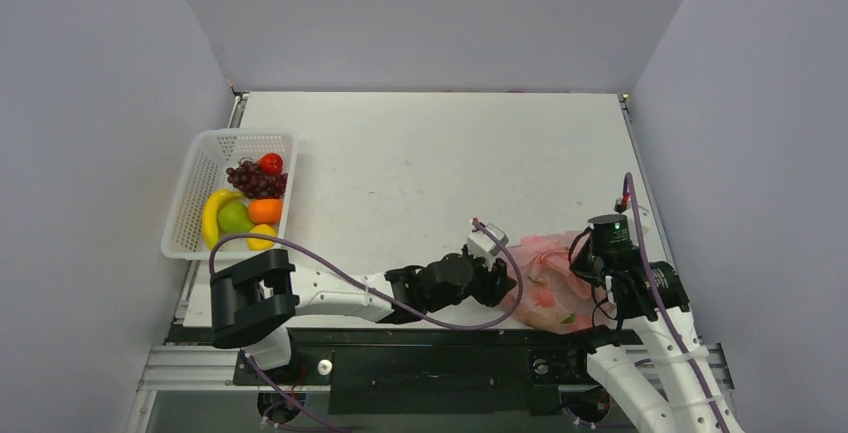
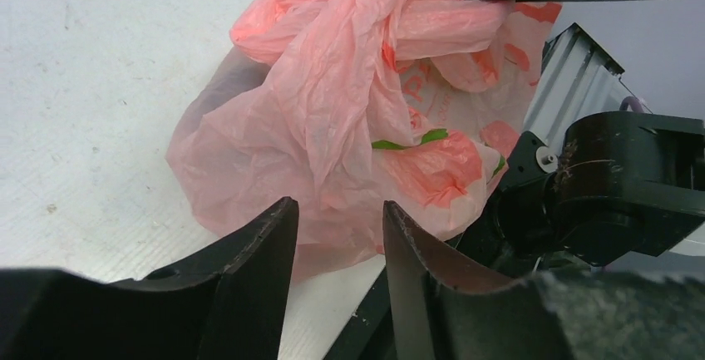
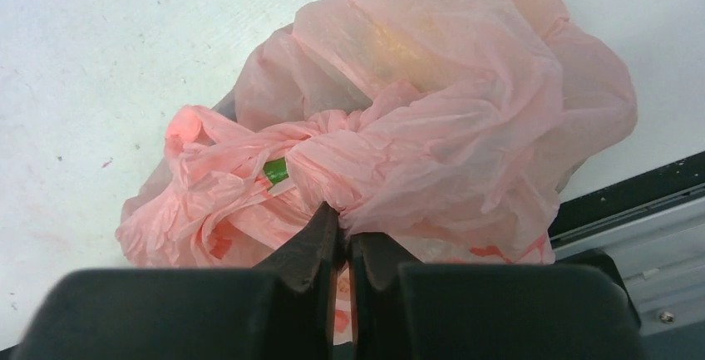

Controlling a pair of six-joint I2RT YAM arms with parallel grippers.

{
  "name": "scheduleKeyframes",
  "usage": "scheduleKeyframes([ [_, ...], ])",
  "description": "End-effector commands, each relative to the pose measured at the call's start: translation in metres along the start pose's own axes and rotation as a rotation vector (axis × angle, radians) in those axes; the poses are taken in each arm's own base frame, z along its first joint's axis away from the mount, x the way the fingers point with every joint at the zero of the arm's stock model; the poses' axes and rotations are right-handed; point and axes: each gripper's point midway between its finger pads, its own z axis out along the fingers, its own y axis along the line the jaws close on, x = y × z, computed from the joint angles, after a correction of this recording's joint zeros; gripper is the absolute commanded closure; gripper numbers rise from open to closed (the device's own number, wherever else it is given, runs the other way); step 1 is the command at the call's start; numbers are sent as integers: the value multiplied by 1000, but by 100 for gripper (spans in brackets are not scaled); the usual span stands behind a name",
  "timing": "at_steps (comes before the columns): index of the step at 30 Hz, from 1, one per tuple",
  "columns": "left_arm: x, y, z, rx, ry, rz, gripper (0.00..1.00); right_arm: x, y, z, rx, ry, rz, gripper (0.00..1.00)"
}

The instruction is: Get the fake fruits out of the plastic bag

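The pink plastic bag lies crumpled at the table's front right, next to the near edge. My right gripper is shut on a bunched fold of the bag's film. My left gripper is open and empty, its tips just short of the bag's near side. The bag fills the left wrist view and the right wrist view. A faint yellow-orange tint shows through the film; I cannot tell what it is. Several fake fruits lie in the basket: banana, orange, grapes.
The white mesh basket stands at the table's left edge. The black front rail runs just below the bag. Grey walls close in the left, right and back.
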Motion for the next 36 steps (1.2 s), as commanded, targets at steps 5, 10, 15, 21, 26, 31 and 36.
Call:
scheduleKeyframes([
  [5,-92,-24,-7,48,-159,-38,56,-29,16,-17,-103,-130,10,100],
  [10,-86,-28,29,45,-105,29,54,-34,21,-24,-131,-141,10,100],
  [15,-92,-38,55,95,-95,49,33,-34,22,-25,-140,-145,7,100],
  [21,-70,-29,70,80,-44,37,64,-36,21,-27,-140,-161,9,100],
  [26,-66,-9,66,31,-33,-4,100,-38,19,-23,-115,-160,14,100],
  [31,-99,12,24,-55,-158,-22,100,-62,4,-29,-4,-239,67,100],
  [36,-86,41,-4,-123,-177,-61,100,-130,-56,-78,322,-486,110,100],
])
